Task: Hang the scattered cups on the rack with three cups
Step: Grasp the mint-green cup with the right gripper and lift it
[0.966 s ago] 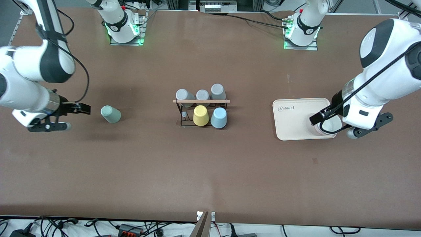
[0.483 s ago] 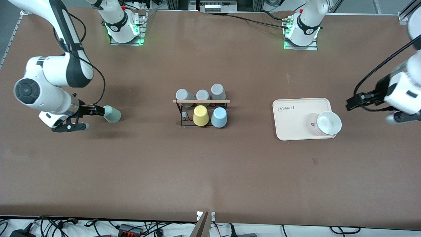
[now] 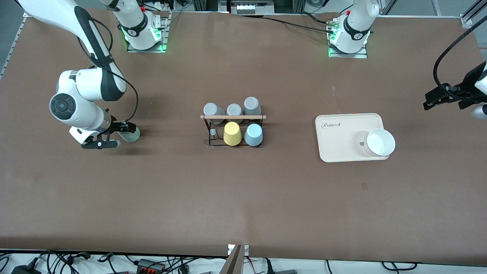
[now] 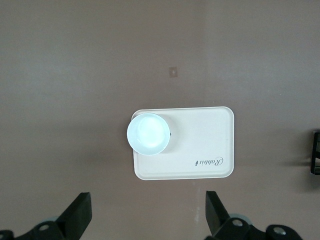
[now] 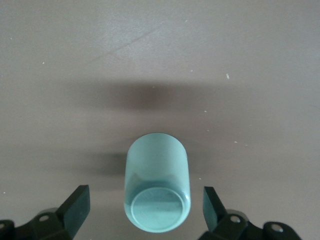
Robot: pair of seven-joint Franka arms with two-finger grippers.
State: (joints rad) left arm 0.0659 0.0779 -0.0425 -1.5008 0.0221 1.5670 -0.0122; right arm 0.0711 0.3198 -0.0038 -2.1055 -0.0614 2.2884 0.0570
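Cream tray [image 3: 342, 152] with script wordmark "Rabbit" [image 3: 330, 125]

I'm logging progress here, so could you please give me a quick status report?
Right end effector open, coming down above mint cup lying on the table. Left end effector open, up high over the cream tray. Blue cup on rack. Nothing blocking.

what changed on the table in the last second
The right claw closed in on the mint cup and is now just above it, open. The left claw pulled away from the white cup on the tray, open. Rack and cups unmoved.
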